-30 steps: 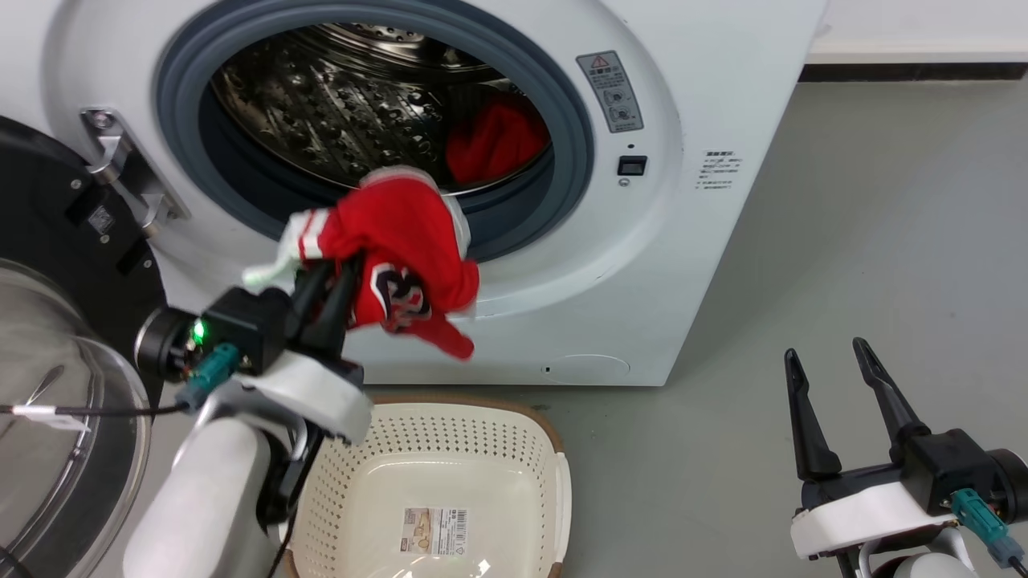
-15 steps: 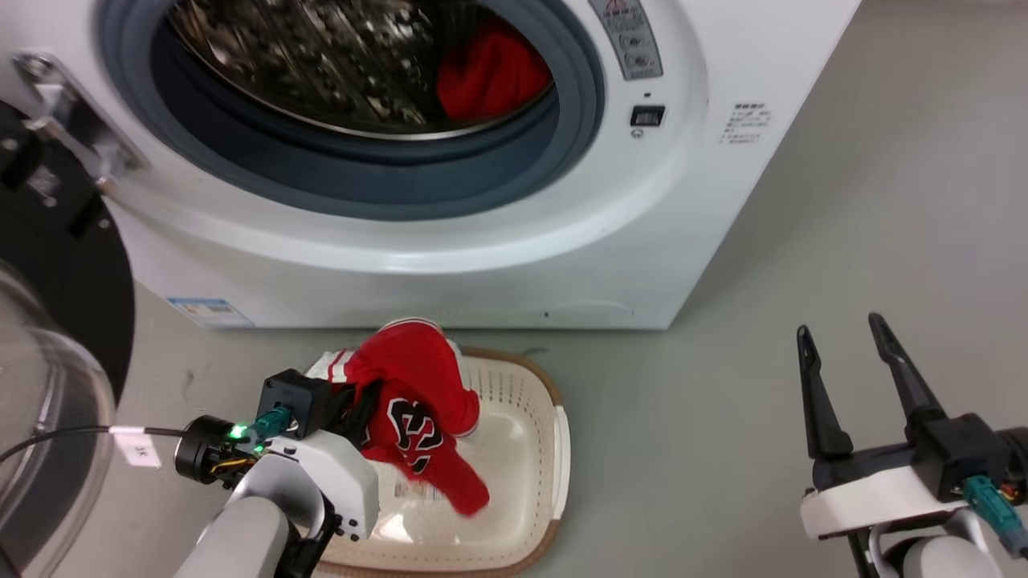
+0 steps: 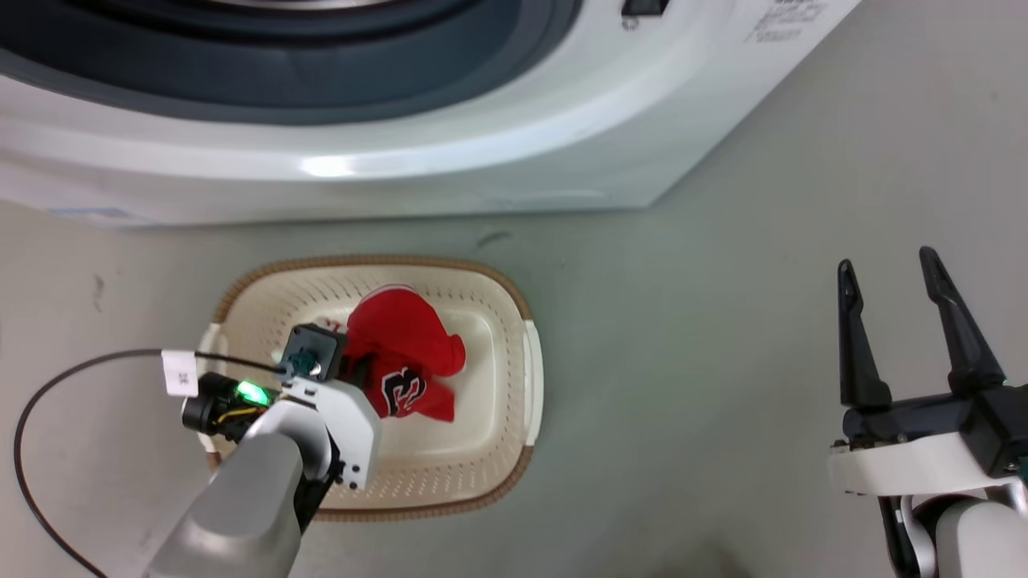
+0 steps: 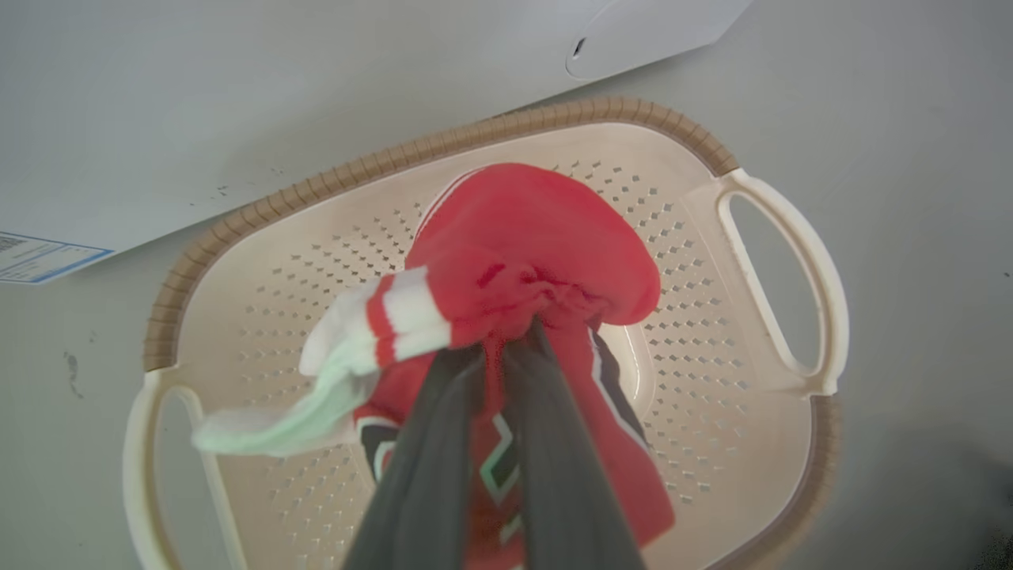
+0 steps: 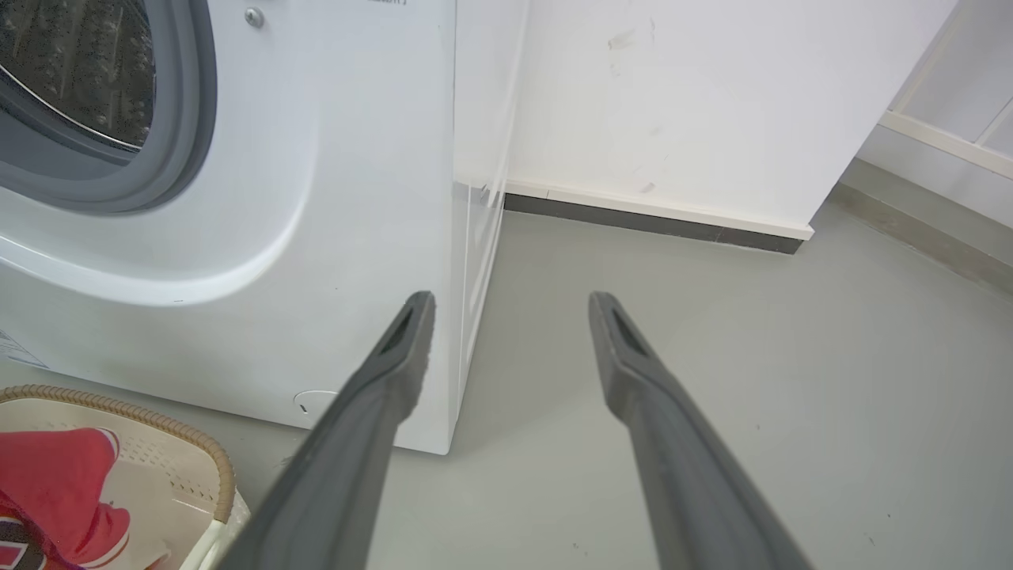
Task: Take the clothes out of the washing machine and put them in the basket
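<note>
1. Left wrist view looks along the left gripper (image 4: 506,342), whose two dark fingers (image 4: 427,443) lie almost together, clamped on a bunched fold of the red jersey (image 4: 546,229).
2. Red fabric bulges over and past the fingertips. A white-and-red striped trim (image 4: 388,324) hangs off to the left of the fingers in that view, and part of the black-and-white number shows beneath them.
3. Directly under this gripper lies the basket (image 4: 443,142), its brown woven rim ringing the jersey on every side. The jersey's lower folds hang inside the perforated walls, close to the bottom; I cannot tell whether they rest on it.
4. Beyond the fingertips, past the basket's far rim, stands the white front of the washing machine (image 3: 482,152).
5. Behind the gripper, a black cable (image 3: 48,401) with a white tag loops away from the left wrist.
6. Well off to the right of the left gripper, the right gripper (image 3: 886,259) is held over bare grey floor (image 3: 707,337), its fingers spread wide with nothing between them.
7. Ahead and to the left of the right gripper's fingers, in the right wrist view, rises the machine's corner, with the grey door ring (image 5: 186,119) and perforated drum (image 5: 71,71). The basket with the jersey sits low on their left, and a white wall (image 5: 673,103) with dark skirting (image 5: 649,218) stands ahead.
</note>
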{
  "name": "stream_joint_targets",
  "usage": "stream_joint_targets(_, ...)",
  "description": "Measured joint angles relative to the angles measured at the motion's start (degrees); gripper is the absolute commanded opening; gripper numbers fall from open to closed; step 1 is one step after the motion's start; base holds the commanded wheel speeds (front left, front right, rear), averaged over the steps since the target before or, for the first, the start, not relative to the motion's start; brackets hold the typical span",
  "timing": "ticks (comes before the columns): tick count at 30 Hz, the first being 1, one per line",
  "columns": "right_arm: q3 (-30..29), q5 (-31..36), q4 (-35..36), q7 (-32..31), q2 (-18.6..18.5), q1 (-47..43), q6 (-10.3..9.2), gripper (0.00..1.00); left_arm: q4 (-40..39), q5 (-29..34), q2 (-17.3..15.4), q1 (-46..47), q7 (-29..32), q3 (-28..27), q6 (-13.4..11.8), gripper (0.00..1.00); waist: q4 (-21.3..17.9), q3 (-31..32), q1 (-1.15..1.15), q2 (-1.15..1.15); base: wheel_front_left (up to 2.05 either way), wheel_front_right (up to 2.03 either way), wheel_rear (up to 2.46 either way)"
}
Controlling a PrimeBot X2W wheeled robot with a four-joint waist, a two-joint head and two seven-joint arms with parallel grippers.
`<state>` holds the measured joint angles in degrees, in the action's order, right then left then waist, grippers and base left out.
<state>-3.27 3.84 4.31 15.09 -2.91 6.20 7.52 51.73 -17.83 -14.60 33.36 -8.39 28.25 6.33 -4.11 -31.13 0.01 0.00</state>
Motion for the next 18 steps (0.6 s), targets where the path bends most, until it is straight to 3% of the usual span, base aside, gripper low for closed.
stream_joint_targets(9,-0.4,-1.0,2.7,0.0,0.0,1.9,0.00,1.00,15.1,-1.5,3.1,10.0,0.0,-0.5,0.0,0.00,-2.2,-9.0,0.00,0.00,0.00,0.00,0.00)
stream_joint_targets(18,0.1,-1.9,3.5,0.0,0.0,3.2,0.00,1.00,20.3,-3.1,4.2,13.6,-1.4,-1.4,-0.8,0.00,-4.3,-13.8,0.00,0.00,0.00,0.00,0.00)
